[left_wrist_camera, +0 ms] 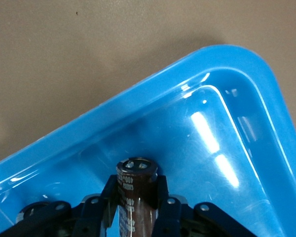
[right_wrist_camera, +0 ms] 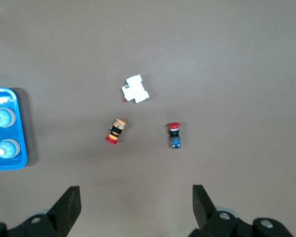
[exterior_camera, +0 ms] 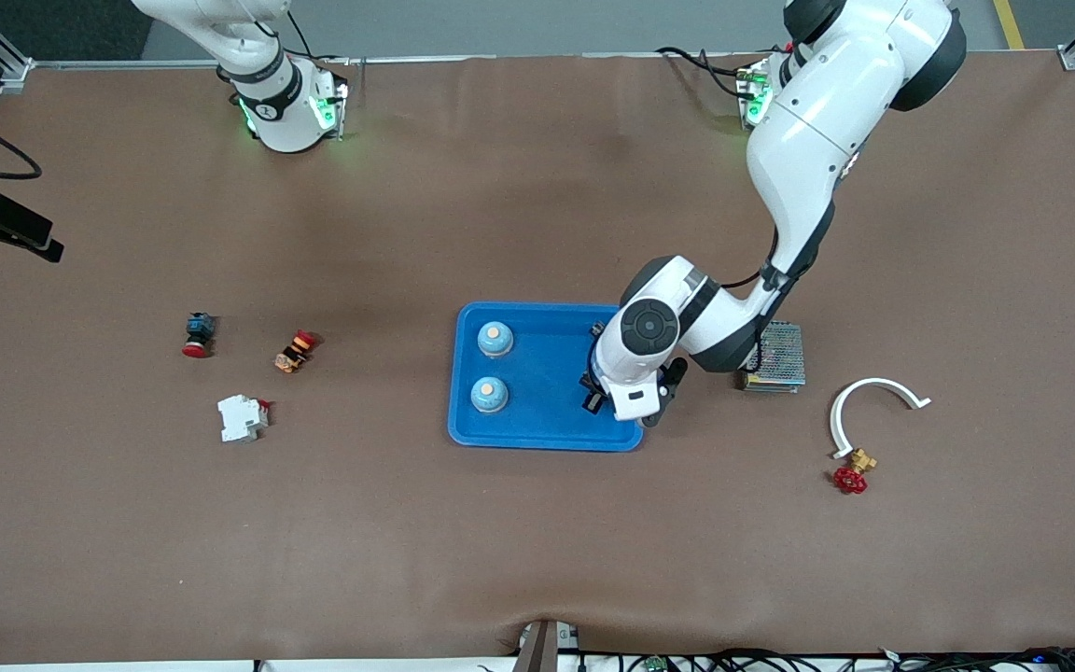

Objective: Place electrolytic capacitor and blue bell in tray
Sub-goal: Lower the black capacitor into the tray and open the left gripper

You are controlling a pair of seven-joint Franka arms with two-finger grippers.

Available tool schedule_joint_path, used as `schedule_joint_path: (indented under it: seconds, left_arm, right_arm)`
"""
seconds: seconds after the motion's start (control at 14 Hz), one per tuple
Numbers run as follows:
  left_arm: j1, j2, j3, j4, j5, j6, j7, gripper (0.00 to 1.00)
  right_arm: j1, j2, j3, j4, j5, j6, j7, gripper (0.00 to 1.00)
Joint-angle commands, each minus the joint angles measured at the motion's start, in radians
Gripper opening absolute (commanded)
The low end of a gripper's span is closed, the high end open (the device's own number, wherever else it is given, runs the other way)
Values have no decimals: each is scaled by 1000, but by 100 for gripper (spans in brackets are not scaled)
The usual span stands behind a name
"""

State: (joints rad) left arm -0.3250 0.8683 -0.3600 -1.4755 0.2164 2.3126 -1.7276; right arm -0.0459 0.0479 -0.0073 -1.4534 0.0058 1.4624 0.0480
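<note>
The blue tray [exterior_camera: 547, 425] lies mid-table with two blue bells [exterior_camera: 495, 340] [exterior_camera: 489, 395] standing in it, toward the right arm's end. My left gripper [exterior_camera: 595, 399] reaches down into the tray's other end. In the left wrist view the left gripper [left_wrist_camera: 136, 186] is opening around a dark brown electrolytic capacitor [left_wrist_camera: 136, 169], upright just over the tray's floor near a rounded corner of the tray [left_wrist_camera: 227, 69]. I cannot tell whether it touches the floor. My right gripper [right_wrist_camera: 134, 197] hangs open and empty, high over the table; its view also shows the tray [right_wrist_camera: 20, 123].
A metal mesh box [exterior_camera: 777, 357] sits close beside the left arm's elbow. A white curved piece [exterior_camera: 873, 397] and a red-handled brass valve [exterior_camera: 853, 474] lie nearer the front camera. Toward the right arm's end lie a white breaker [exterior_camera: 241, 417] and two push buttons [exterior_camera: 199, 334] [exterior_camera: 295, 351].
</note>
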Motion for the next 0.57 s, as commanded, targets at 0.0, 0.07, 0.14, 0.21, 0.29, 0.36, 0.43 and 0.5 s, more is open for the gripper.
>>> schedule_joint_path:
  seconds: [0.0, 0.07, 0.14, 0.21, 0.29, 0.36, 0.43, 0.5]
  left_arm:
    - [-12, -14, 10, -2, 41, 1, -20, 100]
    - [-12, -18, 10, 1, 52, -4, -18, 100]
    - [-12, -25, 10, 3, 63, -10, -18, 100]
    - [-12, -37, 10, 6, 76, -28, -17, 100]
    - [-8, -48, 10, 9, 89, -54, -15, 100]
    - [4, -61, 9, 11, 100, -73, -3, 100]
    - [14, -87, 7, 11, 100, -94, 20, 100]
    - [27, -107, 7, 11, 98, -114, 42, 100]
  right_arm:
    - [-17, -25, 3, -44, 0, -10, 18, 100]
    - [-17, -25, 3, -44, 0, -10, 18, 100]
    - [-17, -26, 3, -42, 0, -10, 18, 100]
    - [-20, -29, 3, -44, 0, -11, 18, 100]
    - [-26, -29, 1, -44, 0, -16, 15, 100]
    - [-29, -29, 1, -42, 0, -17, 9, 100]
    - [-35, -31, 0, -42, 0, -19, 7, 100]
    - [-37, -36, -2, -44, 0, -23, 7, 100]
